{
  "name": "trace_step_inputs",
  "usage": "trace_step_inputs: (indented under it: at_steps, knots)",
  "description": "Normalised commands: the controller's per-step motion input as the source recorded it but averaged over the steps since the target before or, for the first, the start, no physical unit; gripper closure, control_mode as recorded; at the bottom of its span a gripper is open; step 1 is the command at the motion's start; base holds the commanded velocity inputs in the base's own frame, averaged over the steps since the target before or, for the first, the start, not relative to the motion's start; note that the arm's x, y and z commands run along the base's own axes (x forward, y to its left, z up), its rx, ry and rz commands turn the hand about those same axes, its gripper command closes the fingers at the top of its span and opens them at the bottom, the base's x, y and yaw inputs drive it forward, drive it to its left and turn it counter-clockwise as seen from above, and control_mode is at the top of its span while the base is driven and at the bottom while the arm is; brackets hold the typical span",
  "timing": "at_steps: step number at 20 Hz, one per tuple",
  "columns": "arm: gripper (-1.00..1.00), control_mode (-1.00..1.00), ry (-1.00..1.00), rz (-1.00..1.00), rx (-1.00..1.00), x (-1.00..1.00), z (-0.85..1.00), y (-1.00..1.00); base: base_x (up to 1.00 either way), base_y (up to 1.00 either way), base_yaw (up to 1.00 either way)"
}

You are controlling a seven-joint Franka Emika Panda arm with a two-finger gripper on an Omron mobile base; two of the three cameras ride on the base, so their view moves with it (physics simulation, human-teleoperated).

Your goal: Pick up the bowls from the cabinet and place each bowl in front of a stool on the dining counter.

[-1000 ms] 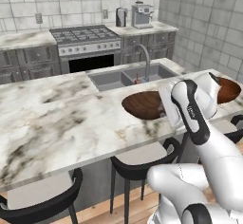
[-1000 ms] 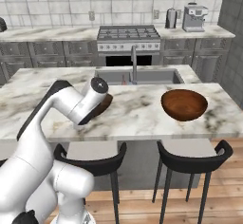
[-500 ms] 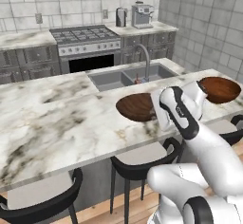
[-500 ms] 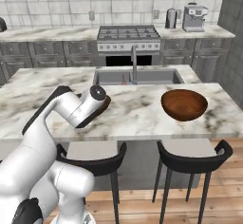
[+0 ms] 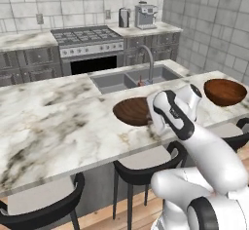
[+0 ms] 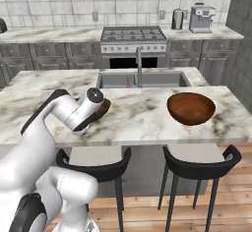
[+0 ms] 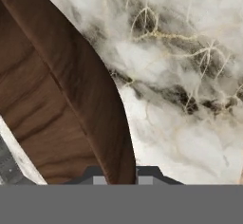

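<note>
Gripping the rim of the dark brown wooden bowl [image 7: 57, 109], the gripper [image 7: 121, 174] had its two finger tips closed one on each side of the bowl's wall, as the hand view showed from close above the veined marble. That bowl [image 5: 134, 111] sat low over the dining counter [image 5: 58, 122], near its front edge and just in front of the grey double sink [image 5: 127, 78] with its arched faucet [image 5: 148, 58]; whether it was resting on the marble or held just clear of it could not be told. The arm's white wrist covered the bowl's right side in the left base view and most of it [image 6: 103, 109] in the right base view. A black low-backed stool [image 5: 146, 168] stood below the counter edge under this bowl. The reddish-brown bowl [image 6: 191, 108] sat well apart along the same counter [image 6: 142, 120], with another stool [image 6: 199, 159] directly in front of it.
</note>
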Motion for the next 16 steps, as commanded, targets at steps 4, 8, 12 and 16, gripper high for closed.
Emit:
trace_step_inputs:
  at_steps: [4, 8, 12, 16]
  knots:
    - [1.00, -1.00, 0.04, 0.00, 0.00, 0.37, -0.27, 0.00, 0.00, 0.00, 0.00]
    - [1.00, -1.00, 0.08, 0.00, 0.00, 0.31, -0.16, 0.00, 0.00, 0.00, 0.00]
    - [1.00, -1.00, 0.16, 0.00, 0.00, 0.03, -0.01, 0.00, 0.00, 0.00, 0.00]
    - [-1.00, -1.00, 0.04, 0.00, 0.00, 0.00, 0.00, 0.00, 0.00, 0.00, 0.00]
